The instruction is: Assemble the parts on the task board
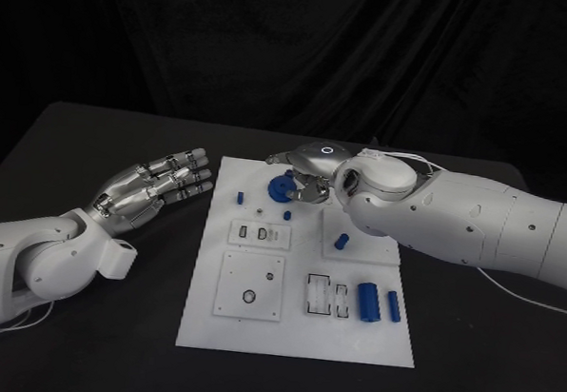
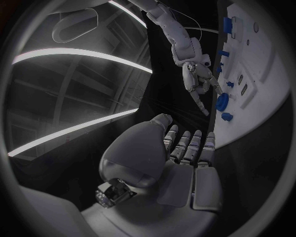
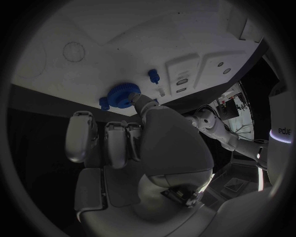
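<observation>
The white task board (image 1: 295,336) lies in the middle of the black table. A blue gear (image 1: 280,190) sits at the board's far left corner, also seen as the gear (image 3: 124,95) and the gear (image 2: 222,101). My right hand (image 1: 310,168) hovers over that corner, and one fingertip (image 3: 139,101) touches the gear's rim while the other fingers stay short of it. My left hand (image 1: 160,187) floats left of the board with its fingers stretched out and nothing in it; its palm (image 2: 179,163) faces the board.
Near the gear stand a small blue peg (image 1: 241,197) and a tiny blue piece (image 3: 104,102). A blue block (image 1: 342,241) lies mid-board. A blue cylinder (image 1: 370,303) and a thin blue pin (image 1: 392,306) lie at the board's right. White inset plates (image 1: 251,286) hold slots and holes.
</observation>
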Motion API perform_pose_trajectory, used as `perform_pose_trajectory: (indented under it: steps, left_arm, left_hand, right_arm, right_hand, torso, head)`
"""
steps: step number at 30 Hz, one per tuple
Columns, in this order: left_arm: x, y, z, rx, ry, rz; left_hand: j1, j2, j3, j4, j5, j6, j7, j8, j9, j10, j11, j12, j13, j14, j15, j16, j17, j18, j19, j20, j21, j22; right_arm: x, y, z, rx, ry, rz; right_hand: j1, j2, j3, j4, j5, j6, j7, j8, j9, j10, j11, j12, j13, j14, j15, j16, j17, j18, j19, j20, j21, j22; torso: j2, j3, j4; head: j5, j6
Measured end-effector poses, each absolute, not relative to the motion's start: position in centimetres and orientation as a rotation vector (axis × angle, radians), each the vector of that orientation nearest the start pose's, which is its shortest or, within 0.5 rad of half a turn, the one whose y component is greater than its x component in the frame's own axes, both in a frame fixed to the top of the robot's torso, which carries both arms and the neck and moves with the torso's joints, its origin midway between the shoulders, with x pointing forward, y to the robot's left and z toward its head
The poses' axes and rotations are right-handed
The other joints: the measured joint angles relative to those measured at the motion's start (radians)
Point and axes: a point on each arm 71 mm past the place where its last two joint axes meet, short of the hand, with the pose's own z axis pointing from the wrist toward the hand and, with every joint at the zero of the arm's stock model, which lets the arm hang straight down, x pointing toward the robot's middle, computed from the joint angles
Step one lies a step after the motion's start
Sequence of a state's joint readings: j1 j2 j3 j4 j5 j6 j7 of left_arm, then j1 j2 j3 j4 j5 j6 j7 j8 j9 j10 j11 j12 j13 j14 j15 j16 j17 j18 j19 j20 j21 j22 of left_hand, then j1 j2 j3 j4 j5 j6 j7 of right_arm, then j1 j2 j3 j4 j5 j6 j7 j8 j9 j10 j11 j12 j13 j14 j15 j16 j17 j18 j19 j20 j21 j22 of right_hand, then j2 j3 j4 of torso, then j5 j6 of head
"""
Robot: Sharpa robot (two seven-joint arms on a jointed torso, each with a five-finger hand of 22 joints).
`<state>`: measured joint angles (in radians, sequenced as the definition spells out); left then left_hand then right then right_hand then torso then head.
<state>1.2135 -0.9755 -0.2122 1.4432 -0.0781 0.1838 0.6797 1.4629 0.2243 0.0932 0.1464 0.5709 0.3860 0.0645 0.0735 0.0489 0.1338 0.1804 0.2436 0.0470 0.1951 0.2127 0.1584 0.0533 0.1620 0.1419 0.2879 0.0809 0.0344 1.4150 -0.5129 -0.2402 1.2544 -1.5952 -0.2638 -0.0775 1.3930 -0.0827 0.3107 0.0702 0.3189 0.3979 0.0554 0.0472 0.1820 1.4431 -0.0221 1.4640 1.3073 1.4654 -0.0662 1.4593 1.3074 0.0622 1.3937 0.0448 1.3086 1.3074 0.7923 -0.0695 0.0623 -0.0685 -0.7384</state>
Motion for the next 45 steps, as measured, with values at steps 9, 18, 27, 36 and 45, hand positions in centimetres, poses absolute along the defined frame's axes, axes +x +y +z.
perform_pose_trajectory:
  steps: [9, 18, 27, 36, 45]
  left_arm:
    - [46.2, 28.1, -21.3, -0.902, 1.463, -1.881]
    - [46.2, 28.1, -21.3, -0.902, 1.464, -1.88]
    - [46.2, 28.2, -21.4, -0.903, 1.464, -1.88]
    - [46.2, 28.4, -21.4, -0.905, 1.463, -1.877]
    - [46.0, 28.8, -21.3, -0.909, 1.46, -1.872]
  left_hand:
    - [0.0, 0.0, 0.0, 0.0, 0.0, 0.0, 0.0, 0.0, 0.0, 0.0, 0.0, 0.0, 0.0, 0.0, 0.0, 0.0, 0.0, 0.0, 0.0, 0.0, 0.0, 0.0]
    - [-0.002, -0.002, 0.004, -0.004, 0.0, -0.004, 0.004, 0.0, 0.0, -0.004, 0.004, 0.0, 0.0, 0.0, 0.0, 0.0, 0.0, 0.0, 0.0, 0.0, 0.0, 0.0]
    - [-0.004, -0.004, 0.004, -0.004, 0.0, -0.004, 0.004, 0.0, 0.0, -0.004, 0.004, 0.0, 0.0, 0.0, 0.0, 0.0, 0.0, 0.0, 0.0, 0.0, 0.0, 0.0]
    - [-0.008, 0.0, 0.007, -0.002, 0.0, -0.004, 0.004, 0.0, 0.0, -0.004, 0.004, 0.0, 0.0, 0.0, 0.0, 0.0, 0.0, 0.0, 0.0, 0.0, 0.0, 0.0]
    - [-0.008, 0.0, 0.007, -0.002, 0.0, -0.004, 0.004, 0.0, 0.0, -0.004, 0.004, 0.0, 0.0, 0.0, 0.0, 0.0, 0.0, 0.0, 0.0, 0.0, 0.0, 0.0]
  right_arm:
    - [53.7, -10.9, -15.7, -0.555, 1.591, 0.508]
    - [53.8, -11.5, -15.9, -0.551, 1.609, 0.492]
    - [54.0, -12.7, -16.0, -0.536, 1.625, 0.471]
    - [53.9, -14.6, -16.2, -0.513, 1.632, 0.452]
    - [52.9, -17.6, -15.7, -0.471, 1.607, 0.448]
  right_hand:
    - [-0.013, 0.003, -0.014, 0.014, -0.033, 0.09, 0.017, 0.015, 0.012, -0.009, 0.006, -0.005, 0.0, 0.0, 0.0, -0.004, 0.001, 0.0, 0.0, 0.0, -0.011, 0.0]
    - [-0.018, 0.008, -0.021, 0.021, -0.033, 0.33, 0.035, 0.073, 0.063, 0.006, 0.021, -0.005, 0.0, 0.0, 0.007, -0.004, 0.001, 0.0, 0.0, 0.007, -0.015, 0.001]
    - [-0.03, 0.009, -0.03, 0.029, -0.033, 0.418, 0.042, 0.097, 0.081, 0.013, 0.028, 0.006, 0.0, 0.0, 0.007, -0.009, 0.0, 0.0, 0.0, 0.007, -0.02, 0.001]
    - [-0.034, 0.013, -0.035, 0.035, -0.041, 0.438, 0.041, 0.101, 0.089, 0.015, 0.03, 0.011, 0.001, 0.0, 0.007, -0.009, 0.0, 0.0, 0.004, 0.011, -0.02, 0.0]
    - [-0.053, 0.013, -0.05, 0.05, -0.068, 0.441, 0.044, 0.101, 0.092, 0.015, 0.03, 0.011, 0.001, 0.0, 0.007, -0.013, 0.0, 0.0, 0.004, 0.011, -0.02, 0.0]
  torso:
    - [0.0, -0.0002, 0.0002]
    - [0.0, -0.0008, 0.001]
    - [0.0, -0.001, 0.0006]
    - [0.0, -0.001, -0.0005]
    - [0.0, -0.0008, 0.0003]
  head:
    - [0.0, -0.003]
    - [-0.001, -0.002]
    - [-0.001, -0.001]
    - [0.006, -0.002]
    - [0.007, -0.002]
